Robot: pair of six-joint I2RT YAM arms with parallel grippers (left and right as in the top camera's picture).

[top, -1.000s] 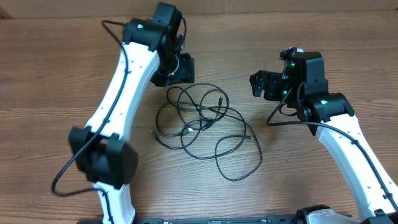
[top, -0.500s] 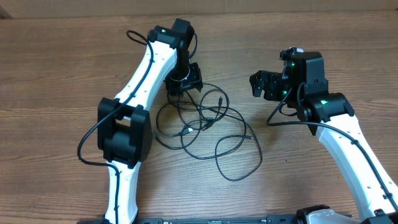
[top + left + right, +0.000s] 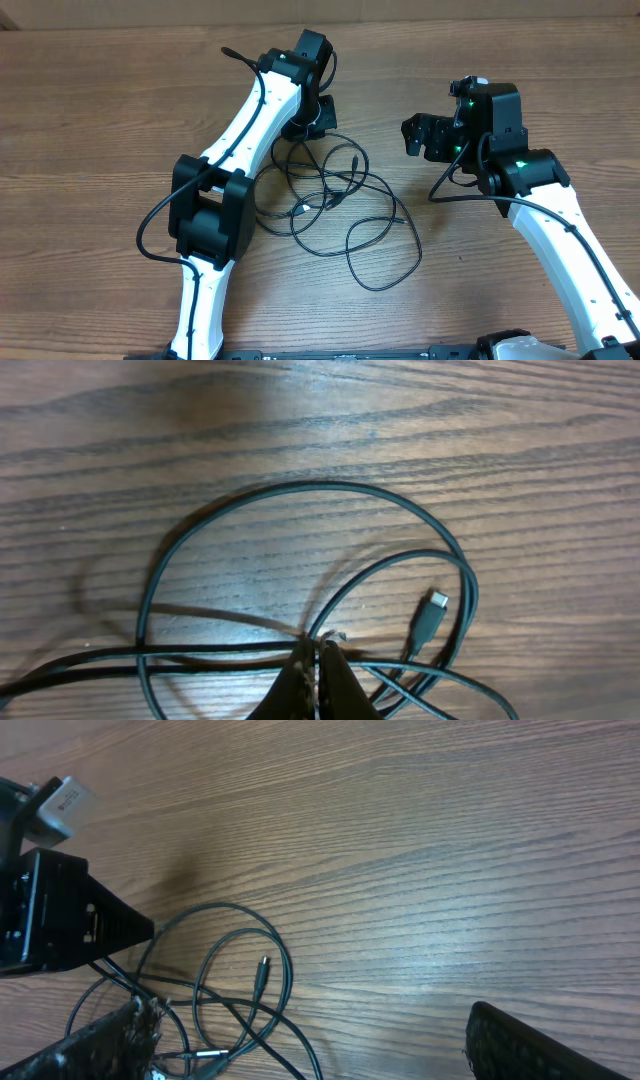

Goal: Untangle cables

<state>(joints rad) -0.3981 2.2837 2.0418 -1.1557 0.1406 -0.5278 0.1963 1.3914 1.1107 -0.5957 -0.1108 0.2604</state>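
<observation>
Overhead: cables in one overlapping heap, centre of view; left gripper on its 11 o'clock edge; right gripper apart at 2 o'clock.
Left wrist: jaws pinched shut on one strand; plug loose at 4 o'clock.
Right wrist: jaws spread wide, holding nothing.
Progress: barely begun, no cord separated yet.

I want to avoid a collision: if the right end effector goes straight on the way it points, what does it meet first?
Likely the cables, whose upper loops lie ahead of the open right end effector; beyond stands the left end effector, shut on them. Height is unclear.
</observation>
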